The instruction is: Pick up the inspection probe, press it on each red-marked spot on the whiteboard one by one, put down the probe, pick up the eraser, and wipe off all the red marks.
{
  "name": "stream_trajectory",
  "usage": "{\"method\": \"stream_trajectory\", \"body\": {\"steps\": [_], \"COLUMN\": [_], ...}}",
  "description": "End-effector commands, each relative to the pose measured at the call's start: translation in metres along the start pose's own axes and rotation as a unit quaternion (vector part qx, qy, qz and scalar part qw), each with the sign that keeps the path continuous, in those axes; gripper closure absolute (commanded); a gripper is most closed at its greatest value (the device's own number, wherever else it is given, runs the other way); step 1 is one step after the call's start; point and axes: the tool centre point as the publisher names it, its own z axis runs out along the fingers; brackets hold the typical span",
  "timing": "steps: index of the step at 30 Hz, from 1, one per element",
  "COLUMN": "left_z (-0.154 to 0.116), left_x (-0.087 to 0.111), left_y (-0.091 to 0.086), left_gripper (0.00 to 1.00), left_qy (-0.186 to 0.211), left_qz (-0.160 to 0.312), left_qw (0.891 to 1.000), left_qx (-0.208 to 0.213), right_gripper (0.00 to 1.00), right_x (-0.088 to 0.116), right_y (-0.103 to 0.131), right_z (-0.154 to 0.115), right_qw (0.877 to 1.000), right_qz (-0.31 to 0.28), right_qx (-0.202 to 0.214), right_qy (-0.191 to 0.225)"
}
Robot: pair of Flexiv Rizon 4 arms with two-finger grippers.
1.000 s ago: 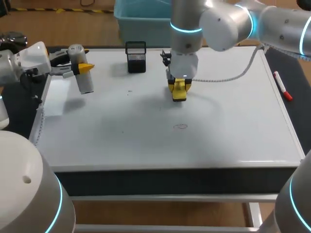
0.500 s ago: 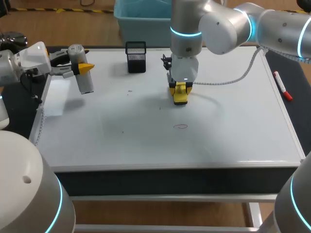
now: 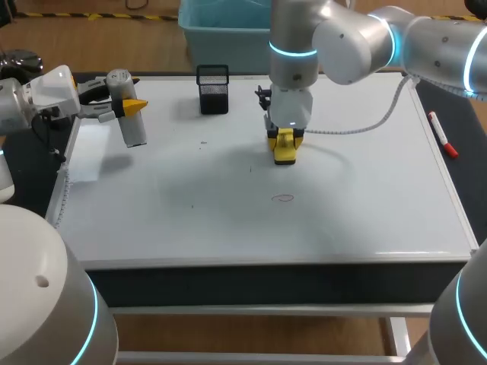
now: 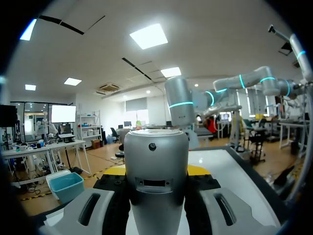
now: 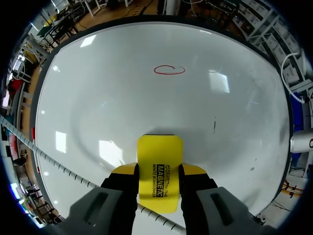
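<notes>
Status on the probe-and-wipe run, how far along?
Looks done: eraser picked up, clamped in the right claw over the whiteboard. In hand: lowering the eraser. Left: one red ring ahead of the eraser to wipe. The probe is not put down; the left claw grips it near the whiteboard's left edge.

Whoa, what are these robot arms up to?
The right gripper is shut on a flat yellow whiteboard eraser, down close to the white whiteboard. One red ring mark lies ahead of it, not yet wiped. The left gripper holds the silver cylindrical probe off by the board's left edge.
</notes>
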Motion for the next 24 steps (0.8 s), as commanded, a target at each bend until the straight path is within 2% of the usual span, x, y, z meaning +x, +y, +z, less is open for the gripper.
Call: {"method": "stream_trajectory", "body": {"steps": [1, 8, 24], "left_z": [0.000, 0.000, 0.000], "left_x": [0.001, 0.001, 0.001], "left_y": [-0.001, -0.001, -0.001], "left_gripper": [1.00, 1.00, 1.00], "left_qy": [-0.001, -0.001, -0.001], "left_qz": [0.001, 0.001, 0.001], "left_qw": [1.000, 1.000, 1.000], "left_qx": [0.000, 0.000, 0.000], "right_gripper": [1.00, 1.00, 1.00], "right_x": [0.008, 0.025, 0.077], "right_y": [-0.003, -0.004, -0.004], "right_z": [0.003, 0.005, 0.008], "right_qw": [1.000, 1.000, 0.996], "right_qz": [0.007, 0.025, 0.088], "right_qx": [0.000, -0.002, -0.007], "right_qy": [0.002, 0.007, 0.007]}}
